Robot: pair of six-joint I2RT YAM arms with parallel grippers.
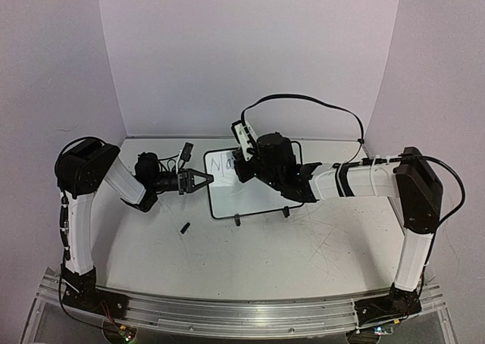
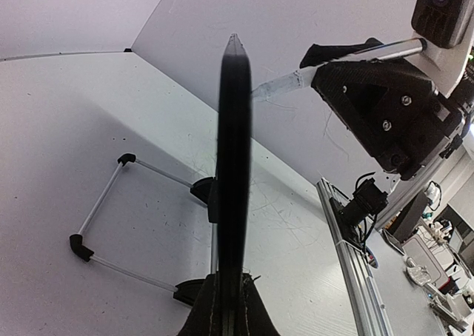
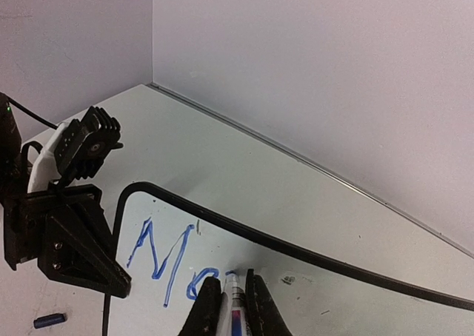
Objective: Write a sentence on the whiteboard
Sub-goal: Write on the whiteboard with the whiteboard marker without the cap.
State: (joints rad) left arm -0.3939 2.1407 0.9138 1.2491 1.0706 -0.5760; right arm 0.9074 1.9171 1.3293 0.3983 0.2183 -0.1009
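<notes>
The whiteboard [image 1: 258, 196] stands tilted on its wire stand at the table's middle back. My left gripper [image 1: 206, 180] is shut on its left edge. The left wrist view shows the board edge-on [image 2: 234, 151] between my left gripper's [image 2: 231, 280] jaws. My right gripper [image 1: 241, 161] is shut on a marker [image 3: 234, 310], whose tip rests on the board [image 3: 333, 291]. The sentence [image 3: 154, 271] reads "Mo" in blue, with a short new stroke at the tip. My right gripper [image 3: 231, 277] sits just right of the "o".
A small dark marker cap [image 1: 184, 227] lies on the table in front of the board's left corner, and it also shows in the right wrist view [image 3: 49, 320]. The wire stand [image 2: 104, 217] and black feet [image 2: 201, 190] rest behind the board. White walls enclose the back and sides.
</notes>
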